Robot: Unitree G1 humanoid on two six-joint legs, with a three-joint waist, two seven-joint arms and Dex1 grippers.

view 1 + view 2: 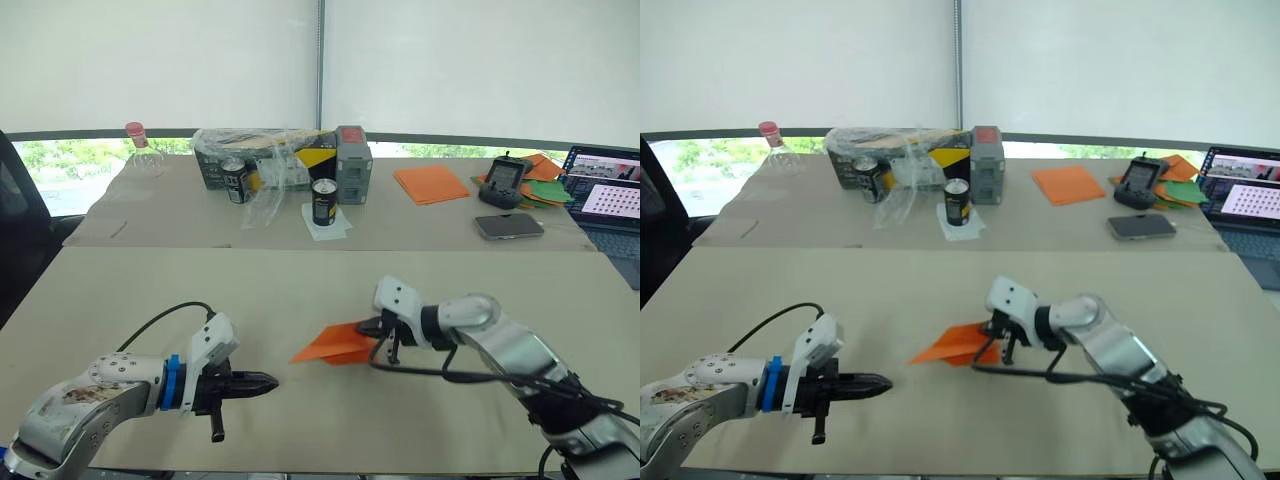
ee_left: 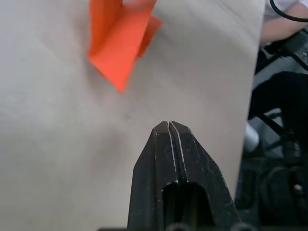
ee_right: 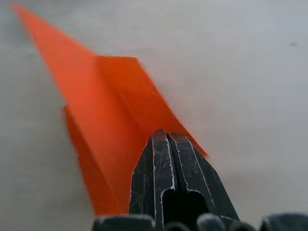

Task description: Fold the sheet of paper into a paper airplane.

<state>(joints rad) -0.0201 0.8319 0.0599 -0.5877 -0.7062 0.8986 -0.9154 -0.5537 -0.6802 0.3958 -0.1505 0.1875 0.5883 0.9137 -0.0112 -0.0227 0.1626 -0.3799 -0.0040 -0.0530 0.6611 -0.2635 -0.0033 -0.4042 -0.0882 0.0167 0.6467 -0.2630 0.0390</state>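
Paper airplane (image 1: 335,345) lies lengthwise across the table, nose pointing left.

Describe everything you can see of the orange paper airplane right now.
The paper airplane is bright-orange plain paper, folded into a narrow wedge of creased layers with a raised centre fold and flaps to either side. It lies on the near table, its pointed nose toward the robot's left. The right gripper is at its blunt tail end, fingers together over the paper's edge. The left gripper, shut, points toward the nose but stays apart from it.
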